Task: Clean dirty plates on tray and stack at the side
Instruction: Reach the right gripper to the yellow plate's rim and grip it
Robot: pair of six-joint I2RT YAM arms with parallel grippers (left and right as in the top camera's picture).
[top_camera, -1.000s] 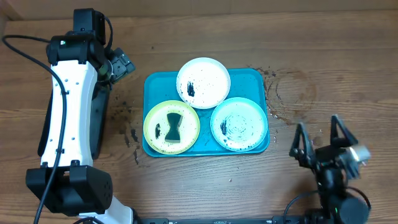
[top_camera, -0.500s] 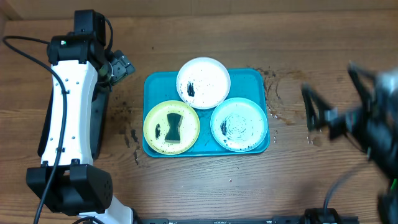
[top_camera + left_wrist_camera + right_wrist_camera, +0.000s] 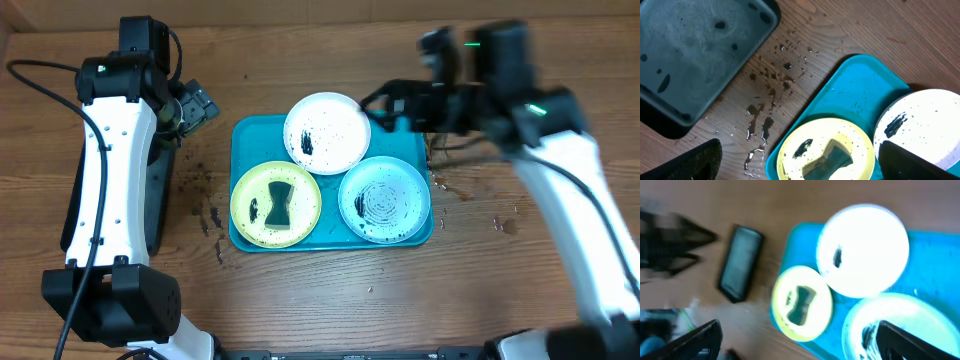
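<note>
Plates [image 3: 327, 130] sit speckled on the tray [image 3: 255, 140]; left tool [image 3: 198, 106] and right tool [image 3: 388, 108] both gape, empty.

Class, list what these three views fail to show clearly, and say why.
Black tray: overhead, mostly hidden under the left arm; left wrist, cut off by the frame edges.
Right gripper: overhead, smeared by motion blur.
Teal-rimmed plate: right wrist, blurred, cut by the bottom edge.
White plate: left wrist, cut by the right edge.
</note>
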